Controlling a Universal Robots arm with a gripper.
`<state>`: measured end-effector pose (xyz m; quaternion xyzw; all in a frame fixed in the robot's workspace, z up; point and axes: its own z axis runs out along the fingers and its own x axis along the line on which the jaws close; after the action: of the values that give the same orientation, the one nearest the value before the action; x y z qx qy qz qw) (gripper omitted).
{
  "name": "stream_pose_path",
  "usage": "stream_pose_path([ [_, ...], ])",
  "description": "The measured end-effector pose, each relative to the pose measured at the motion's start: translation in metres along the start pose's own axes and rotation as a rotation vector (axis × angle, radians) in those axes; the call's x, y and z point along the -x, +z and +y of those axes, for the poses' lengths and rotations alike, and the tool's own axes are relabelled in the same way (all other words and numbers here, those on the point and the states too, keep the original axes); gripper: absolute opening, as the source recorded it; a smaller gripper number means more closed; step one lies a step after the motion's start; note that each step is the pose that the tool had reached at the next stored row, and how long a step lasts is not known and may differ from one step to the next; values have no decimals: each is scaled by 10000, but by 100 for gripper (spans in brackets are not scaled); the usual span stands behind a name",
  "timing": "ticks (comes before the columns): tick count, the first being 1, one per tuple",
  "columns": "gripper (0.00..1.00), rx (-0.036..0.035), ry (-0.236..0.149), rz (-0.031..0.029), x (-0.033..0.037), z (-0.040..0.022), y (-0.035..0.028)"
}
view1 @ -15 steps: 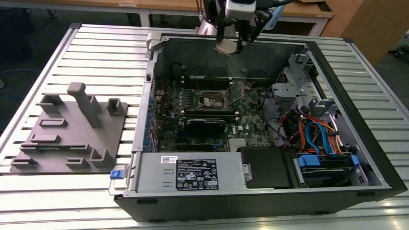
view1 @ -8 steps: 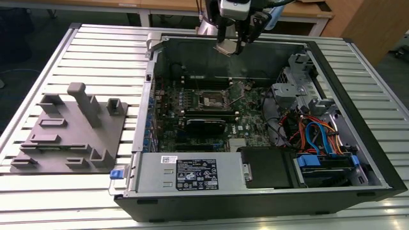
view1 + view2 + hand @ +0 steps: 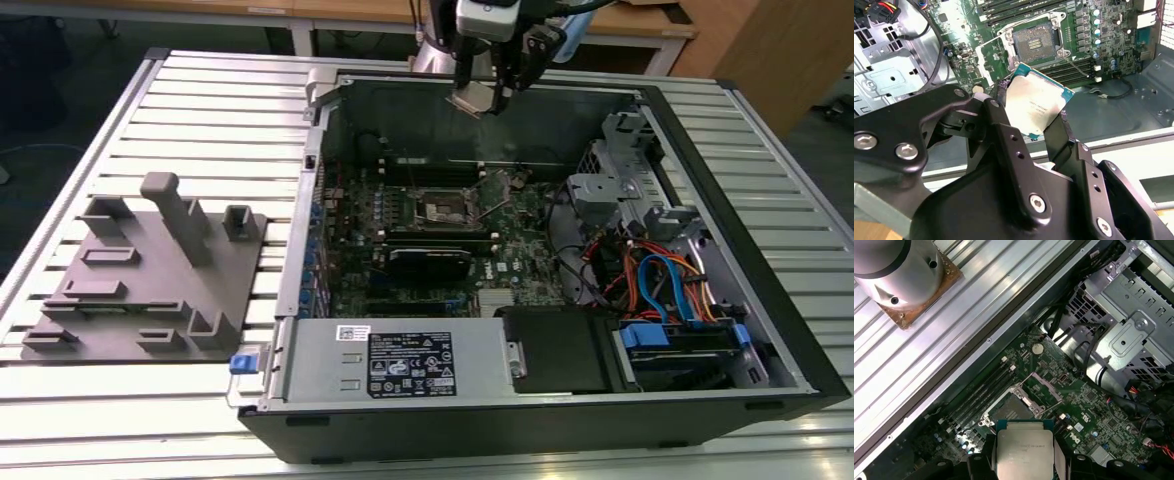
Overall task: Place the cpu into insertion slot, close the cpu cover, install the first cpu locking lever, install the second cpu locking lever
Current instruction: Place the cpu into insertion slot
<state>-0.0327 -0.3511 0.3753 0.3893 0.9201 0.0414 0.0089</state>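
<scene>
My gripper [image 3: 485, 97] hangs above the far wall of the open computer case, shut on the cpu [image 3: 474, 98]. The cpu is a flat square chip with a silver-grey top, pinched by two opposite edges between the black fingers [image 3: 996, 107] in both wrist views [image 3: 1025, 455]. The insertion slot [image 3: 447, 207] is a dark square socket with a silver rim on the green board. It lies uncovered below and ahead of the chip [image 3: 1035, 44]. In the first wrist view the cpu cover [image 3: 1040, 387] stands raised at the socket's [image 3: 1011, 410] far side.
Long memory slots [image 3: 1074, 67] run beside the socket. A metal drive cage [image 3: 621, 185] and coloured cables [image 3: 661, 285] fill the case on the exterior view's right. The power supply [image 3: 400, 362] lies along the near side. A grey fixture block [image 3: 147, 270] sits on the slatted table [image 3: 200, 120].
</scene>
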Motion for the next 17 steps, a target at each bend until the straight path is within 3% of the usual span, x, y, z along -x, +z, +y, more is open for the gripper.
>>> stream_pose_path([
  [6,54,-1,146,-17,0,0,0],
  [14,54,5,1366,-129,-1,-2,8],
  [17,54,4,1425,-136,-11,-12,8],
])
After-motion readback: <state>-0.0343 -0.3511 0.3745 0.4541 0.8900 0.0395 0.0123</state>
